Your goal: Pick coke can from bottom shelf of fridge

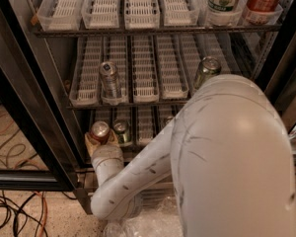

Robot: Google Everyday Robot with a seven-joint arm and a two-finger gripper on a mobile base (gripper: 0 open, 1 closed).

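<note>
hand point(101, 141) at coke can point(99, 129), bottom shelf point(145, 125) left

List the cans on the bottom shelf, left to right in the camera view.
On the bottom shelf: coke can → green can. The gripper is at the coke can, reaching in from below.

coke can point(99, 130): red body, silver top
gripper point(100, 143): pale yellow, at the coke can on the bottom shelf point(146, 125)
arm point(227, 157): white
lane trays point(144, 68): white, slotted
floor cables point(5, 214): orange, black
</note>
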